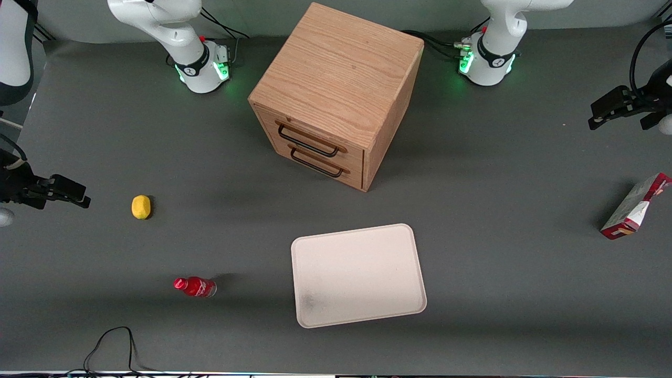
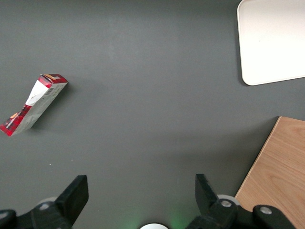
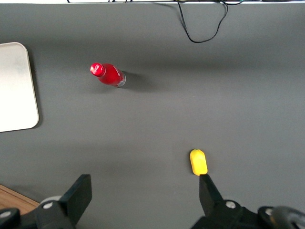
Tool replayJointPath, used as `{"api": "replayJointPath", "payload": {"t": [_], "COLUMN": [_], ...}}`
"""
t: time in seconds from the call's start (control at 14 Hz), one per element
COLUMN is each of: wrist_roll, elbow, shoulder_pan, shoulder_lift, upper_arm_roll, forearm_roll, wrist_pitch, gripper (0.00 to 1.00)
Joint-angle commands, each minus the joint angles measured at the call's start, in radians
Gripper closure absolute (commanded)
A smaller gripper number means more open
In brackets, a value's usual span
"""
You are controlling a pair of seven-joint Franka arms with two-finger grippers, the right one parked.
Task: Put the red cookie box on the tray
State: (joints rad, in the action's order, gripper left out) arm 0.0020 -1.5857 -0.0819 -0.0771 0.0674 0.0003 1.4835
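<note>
The red cookie box (image 1: pixel 632 207) lies on the dark table at the working arm's end, a slim red carton with white and grey panels; the left wrist view shows it too (image 2: pixel 33 104). The cream-white tray (image 1: pixel 357 273) rests flat near the table's middle, nearer the front camera than the cabinet, and its rounded corner (image 2: pixel 274 40) appears in the left wrist view. My left gripper (image 1: pixel 592 116) hangs above the table, farther from the front camera than the box and well apart from it. Its fingers (image 2: pixel 139 188) are open with only bare table between them.
A wooden two-drawer cabinet (image 1: pixel 336 94) stands at mid-table, its edge (image 2: pixel 279 176) close beside my gripper's view. Toward the parked arm's end lie a yellow lemon (image 1: pixel 140 206) and a small red bottle (image 1: pixel 195 286). A black cable (image 1: pixel 113 346) loops at the near edge.
</note>
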Motion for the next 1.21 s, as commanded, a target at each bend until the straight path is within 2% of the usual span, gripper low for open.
{"api": "replayJointPath", "payload": {"t": [0.0,0.93,1.14], "wrist_roll": [-0.037,-0.017,0.059], "elbow": [0.000,-0.002,-0.008], "shoulder_pan": [-0.015,-0.013,0.028], "shoulder_lift": [-0.009,-0.006,0.000], "upper_arm_roll": [0.005,0.005,0.003], "forearm_roll": [0.023,0.021,0.021], "wrist_pitch": [-0.015,-0.015,-0.003], "gripper": [0.00,0.00,0.00]}}
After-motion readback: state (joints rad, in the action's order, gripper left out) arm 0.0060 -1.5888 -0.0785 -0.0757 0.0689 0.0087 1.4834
